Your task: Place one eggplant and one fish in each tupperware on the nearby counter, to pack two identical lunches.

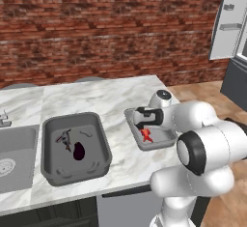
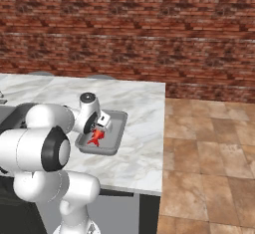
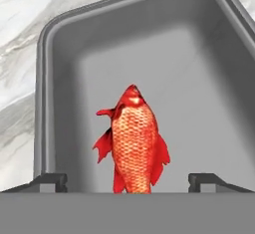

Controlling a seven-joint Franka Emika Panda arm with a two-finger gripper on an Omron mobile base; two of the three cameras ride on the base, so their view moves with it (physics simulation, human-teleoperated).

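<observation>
The gripper [image 3: 127, 185] fingers are spread beside the red fish [image 3: 133, 141]; lifting carelessly could knock it out of the small tub [image 3: 60, 78].

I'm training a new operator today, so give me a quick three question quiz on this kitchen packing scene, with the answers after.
1. True or false: the red fish lies in the small tupperware.
2. What two items are in the large tupperware?
3. The gripper above the small tupperware is: A) open, B) shut on the fish.

Key:
1. True.
2. The dark fish and the dark purple eggplant.
3. A: the fingertips stand wide apart on either side of the fish.
</observation>
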